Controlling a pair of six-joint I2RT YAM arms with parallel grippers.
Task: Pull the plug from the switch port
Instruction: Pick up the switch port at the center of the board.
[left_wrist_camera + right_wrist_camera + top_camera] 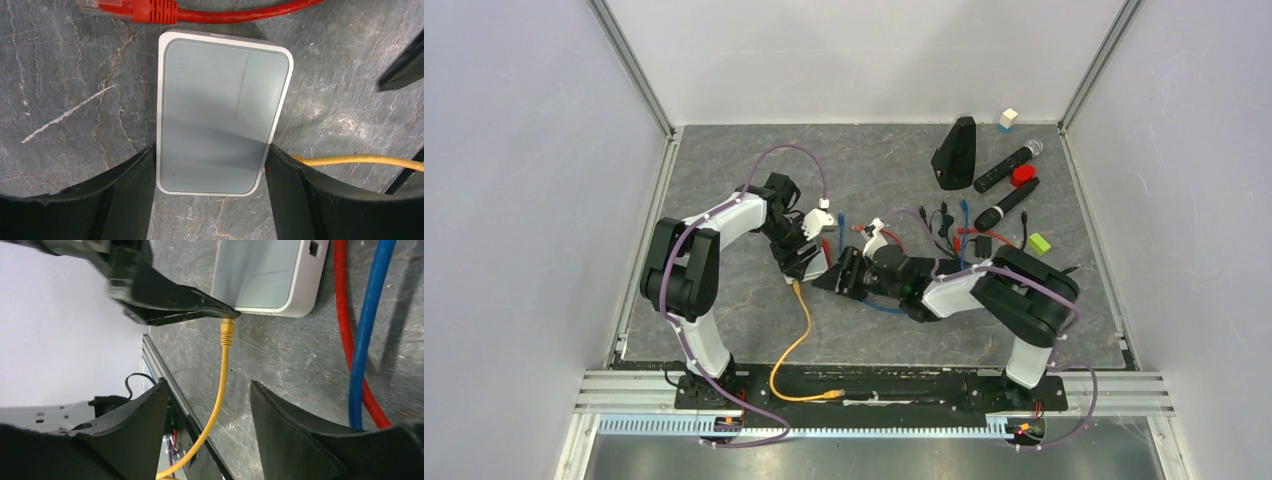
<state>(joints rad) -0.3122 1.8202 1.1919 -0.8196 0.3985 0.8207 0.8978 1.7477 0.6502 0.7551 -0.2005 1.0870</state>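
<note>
Yellow is what to watch: the yellow plug (228,330) sits in a port on one edge of the white switch (222,115). Its yellow cable (217,395) trails away from the switch toward the near edge of the counter (894,160). The plug's long axis runs straight out of that port face, in line with the first stretch of cable. I'd judge any pull has to follow that line, directly away from the switch.

The left pincer (210,160) is clamped across the switch, a finger pressed to each of two opposite sides, holding it down. One of those fingers lies just beside the plug.

The right pincer (209,385) is spread wide and holds nothing. From it, the plug lies ahead, beyond the fingertips and just short of the switch. In its wrist view the cable crosses the gap between the two fingers, though I cannot tell how high they ride above it. The left arm is occupied, so the right is the free one, and it is close to the plug.

On the switch's other flank, away from the plug, a red cable (345,315) and a blue cable (372,315) run past.
</note>
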